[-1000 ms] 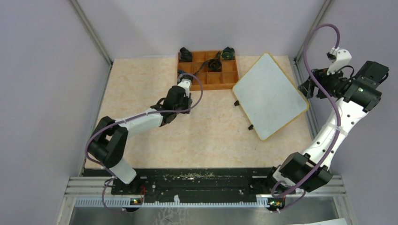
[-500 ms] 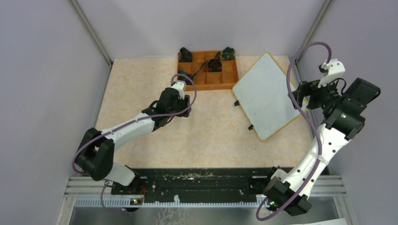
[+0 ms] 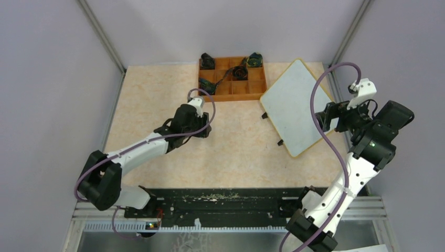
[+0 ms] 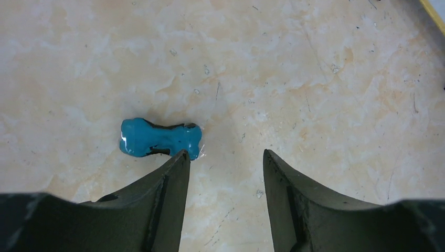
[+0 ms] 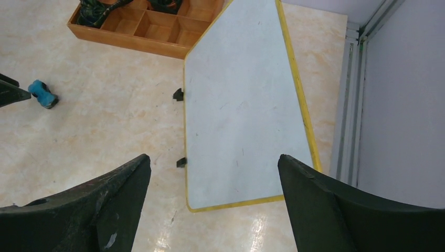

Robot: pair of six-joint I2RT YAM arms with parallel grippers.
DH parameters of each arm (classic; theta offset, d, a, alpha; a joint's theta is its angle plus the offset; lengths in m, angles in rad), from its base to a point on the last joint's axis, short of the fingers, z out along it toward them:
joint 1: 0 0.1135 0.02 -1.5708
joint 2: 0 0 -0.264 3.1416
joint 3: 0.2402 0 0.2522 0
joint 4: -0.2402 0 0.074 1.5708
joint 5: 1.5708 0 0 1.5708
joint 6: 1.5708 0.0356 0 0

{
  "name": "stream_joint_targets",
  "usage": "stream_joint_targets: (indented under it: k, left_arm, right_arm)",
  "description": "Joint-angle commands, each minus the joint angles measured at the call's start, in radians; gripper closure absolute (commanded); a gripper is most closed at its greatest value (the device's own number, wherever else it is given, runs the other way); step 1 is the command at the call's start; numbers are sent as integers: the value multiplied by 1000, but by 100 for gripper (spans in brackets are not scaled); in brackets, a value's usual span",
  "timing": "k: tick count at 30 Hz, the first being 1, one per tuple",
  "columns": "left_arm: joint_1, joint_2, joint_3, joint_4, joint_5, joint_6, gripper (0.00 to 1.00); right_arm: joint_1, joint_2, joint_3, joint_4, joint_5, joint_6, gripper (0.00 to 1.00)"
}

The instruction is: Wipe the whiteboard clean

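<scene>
the large flat white whiteboard (image 3: 296, 107) with thin yellow frame lies at the right of the top view, no marks showing. it looks stiff, light and slick, apt to slide; its framed edge seems the best hold. both the left gripper (image 4: 224, 155) and right gripper (image 5: 214, 158) stand apart, empty, a small teal dumbbell-shaped block (image 4: 160, 138) just beside the left.

One whiteboard (image 3: 294, 107), two black feet (image 3: 264, 115) showing on its edge; one orange tray (image 3: 255, 90), holding perhaps four dark items (image 3: 207, 61), too small to count surely; one small blue piece (image 4: 160, 139); one bench (image 3: 236, 152); two arms, bearing one left hand (image 4: 225, 157) and one right hand (image 5: 212, 157).
</scene>
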Motion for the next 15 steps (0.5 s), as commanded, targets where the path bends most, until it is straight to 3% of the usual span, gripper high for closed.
stream_joint_targets:
  k: [1, 8, 15]
  left_arm:
    - [4, -101, -55, 12, -19, -29, 41]
    - [5, -243, -169, 108, -88, -42, 40]
    - [5, -267, -153, 96, -186, -27, 38]
  right_arm:
    - [9, -32, 12, 41, -55, 28, 10]
    - [10, -14, 21, 36, -117, 106, 6]
    - [19, 28, 10, 33, -160, 156, 4]
